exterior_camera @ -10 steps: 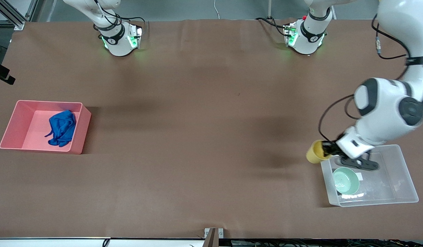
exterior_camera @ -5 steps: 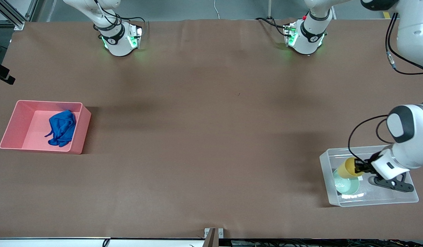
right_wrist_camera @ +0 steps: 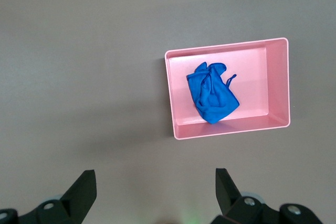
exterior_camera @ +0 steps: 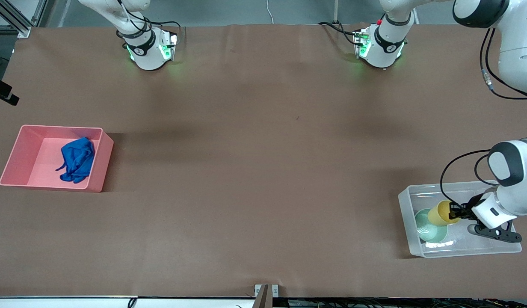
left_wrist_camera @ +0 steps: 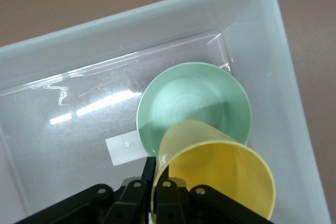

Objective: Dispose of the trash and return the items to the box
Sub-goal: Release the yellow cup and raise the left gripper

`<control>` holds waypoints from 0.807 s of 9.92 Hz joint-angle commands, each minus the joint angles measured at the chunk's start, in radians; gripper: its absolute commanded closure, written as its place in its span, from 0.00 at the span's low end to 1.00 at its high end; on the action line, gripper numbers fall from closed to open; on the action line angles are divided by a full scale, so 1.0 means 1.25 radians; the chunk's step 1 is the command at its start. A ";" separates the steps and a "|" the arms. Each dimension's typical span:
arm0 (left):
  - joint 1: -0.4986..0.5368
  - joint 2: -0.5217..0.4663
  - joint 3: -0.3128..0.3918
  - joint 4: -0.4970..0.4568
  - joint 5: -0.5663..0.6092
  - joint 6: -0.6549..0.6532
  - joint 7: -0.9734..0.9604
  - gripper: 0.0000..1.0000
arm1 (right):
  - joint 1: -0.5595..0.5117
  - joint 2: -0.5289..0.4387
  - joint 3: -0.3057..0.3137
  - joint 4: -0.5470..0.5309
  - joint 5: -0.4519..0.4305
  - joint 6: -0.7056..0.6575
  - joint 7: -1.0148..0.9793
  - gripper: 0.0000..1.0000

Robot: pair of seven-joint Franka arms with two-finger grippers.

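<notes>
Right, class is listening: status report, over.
Left gripper shut on yellow cup, over green bowl in clear box. Right gripper open, waiting. Nothing obstructing.

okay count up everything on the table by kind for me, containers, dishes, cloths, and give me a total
Containers: 2, the pink bin and the clear tub
Dishes: 2, the yellow cup held in the left gripper over the tub, and the green bowl in the tub
Cloths: 1, the blue cloth in the bin
Total: 5

1. The bin (exterior_camera: 17,155) sat at the frame's middle left, the cloth (exterior_camera: 77,159) inside it.
2. The box (exterior_camera: 498,249) occupied the lower right, holding the bowl (exterior_camera: 427,226).
3. The cup (exterior_camera: 439,213) hung over the bowl.
</notes>
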 commanded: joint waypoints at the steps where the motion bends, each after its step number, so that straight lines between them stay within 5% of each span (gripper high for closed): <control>1: -0.013 0.051 0.008 0.018 0.019 0.052 -0.002 0.95 | -0.009 -0.004 0.006 0.000 0.007 -0.005 -0.011 0.00; 2: -0.013 0.051 0.008 0.018 0.017 0.054 -0.008 0.85 | -0.010 -0.004 0.006 0.000 0.007 -0.005 -0.010 0.00; 4: -0.006 0.013 -0.002 0.006 0.019 0.053 -0.036 0.00 | -0.010 -0.004 0.006 0.000 0.007 -0.005 -0.011 0.00; 6: -0.008 -0.078 -0.023 -0.031 0.014 0.028 -0.038 0.00 | -0.010 -0.004 0.006 0.000 0.007 -0.005 -0.011 0.00; 8: -0.008 -0.218 -0.029 -0.163 0.012 0.019 -0.047 0.00 | -0.010 -0.004 0.006 0.000 0.007 -0.005 -0.011 0.00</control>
